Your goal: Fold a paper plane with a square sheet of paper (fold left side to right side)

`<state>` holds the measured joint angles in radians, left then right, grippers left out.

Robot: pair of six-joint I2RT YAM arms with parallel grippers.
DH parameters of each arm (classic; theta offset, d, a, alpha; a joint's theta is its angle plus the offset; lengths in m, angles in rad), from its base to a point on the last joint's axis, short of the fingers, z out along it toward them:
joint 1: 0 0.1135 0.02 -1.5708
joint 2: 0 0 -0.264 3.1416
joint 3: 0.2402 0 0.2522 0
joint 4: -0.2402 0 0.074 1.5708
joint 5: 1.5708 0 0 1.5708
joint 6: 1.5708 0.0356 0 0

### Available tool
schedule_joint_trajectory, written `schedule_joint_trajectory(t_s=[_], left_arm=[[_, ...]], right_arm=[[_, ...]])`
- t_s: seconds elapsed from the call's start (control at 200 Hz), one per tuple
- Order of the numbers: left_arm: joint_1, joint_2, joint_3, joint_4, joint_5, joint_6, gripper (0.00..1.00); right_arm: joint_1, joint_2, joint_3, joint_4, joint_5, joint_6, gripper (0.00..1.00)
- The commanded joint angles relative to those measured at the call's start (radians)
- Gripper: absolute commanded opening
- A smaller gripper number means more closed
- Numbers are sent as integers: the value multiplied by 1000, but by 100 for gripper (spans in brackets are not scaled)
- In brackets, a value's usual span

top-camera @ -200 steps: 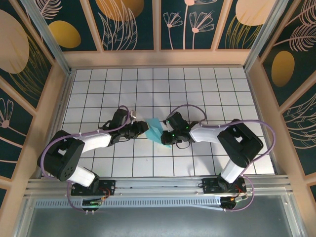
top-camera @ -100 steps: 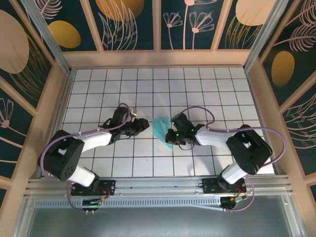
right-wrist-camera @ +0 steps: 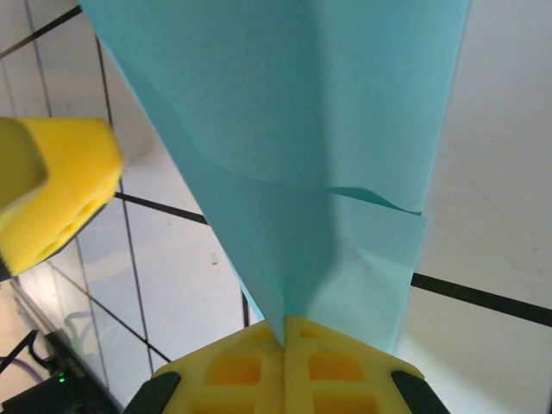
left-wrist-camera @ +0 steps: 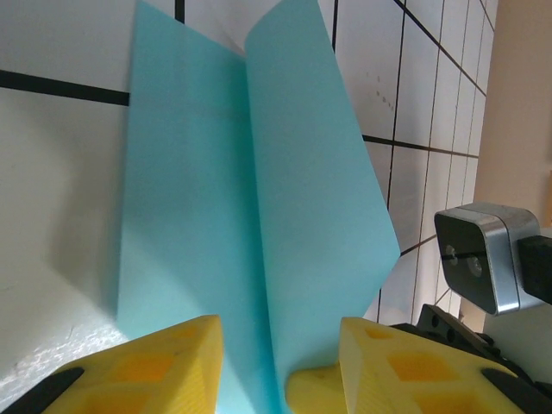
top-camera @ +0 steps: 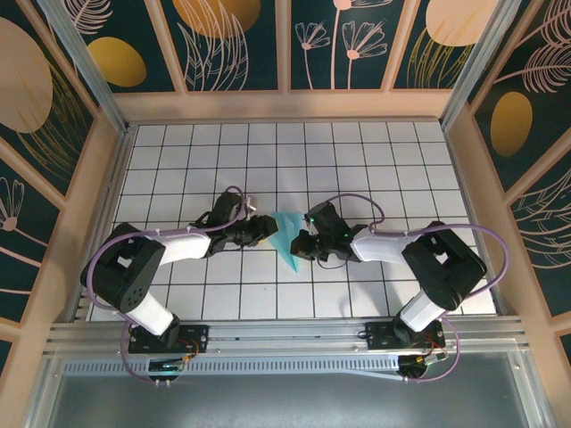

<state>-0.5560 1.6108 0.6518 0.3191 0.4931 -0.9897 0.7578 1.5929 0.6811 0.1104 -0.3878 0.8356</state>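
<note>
Paper plane lies close to the middle of the white grid table. It is a slim teal wedge whose long axis runs from the table's far side towards its near edge. The broad end is farther off, and the point aims at the near edge, leaning slightly to the table's right. The left gripper meets the paper on the side towards the table's left, and the right gripper meets it on the side towards the table's right.

In the left wrist view, the left gripper has its yellow jaws parted by a modest gap. They straddle the plane's centre crease without clamping it. Two panels stretch lengthwise away from the jaws over the table, the right one lifted.

In the right wrist view, the right gripper is pressed closed, pinching the narrow end of the plane. The paper widens away from it above the table.
</note>
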Motion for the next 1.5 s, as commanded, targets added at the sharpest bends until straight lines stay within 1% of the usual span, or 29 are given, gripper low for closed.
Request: schedule_joint_trajectory(t_s=[0.0,0.305,0.566,0.751,1.496], left_arm=[[-5,18,26,34,17,-4,40],[-9,36,19,28,4,3,40],[-10,70,11,22,-18,15,40],[-10,74,-4,41,-24,13,40],[-26,90,19,51,-1,10,40]], right_arm=[[-9,25,-25,81,-73,26,0],[-14,66,-32,107,-88,19,0],[-14,71,-40,121,-85,22,0],[-18,85,-51,154,-115,28,0],[-30,95,-54,179,-137,35,0]])
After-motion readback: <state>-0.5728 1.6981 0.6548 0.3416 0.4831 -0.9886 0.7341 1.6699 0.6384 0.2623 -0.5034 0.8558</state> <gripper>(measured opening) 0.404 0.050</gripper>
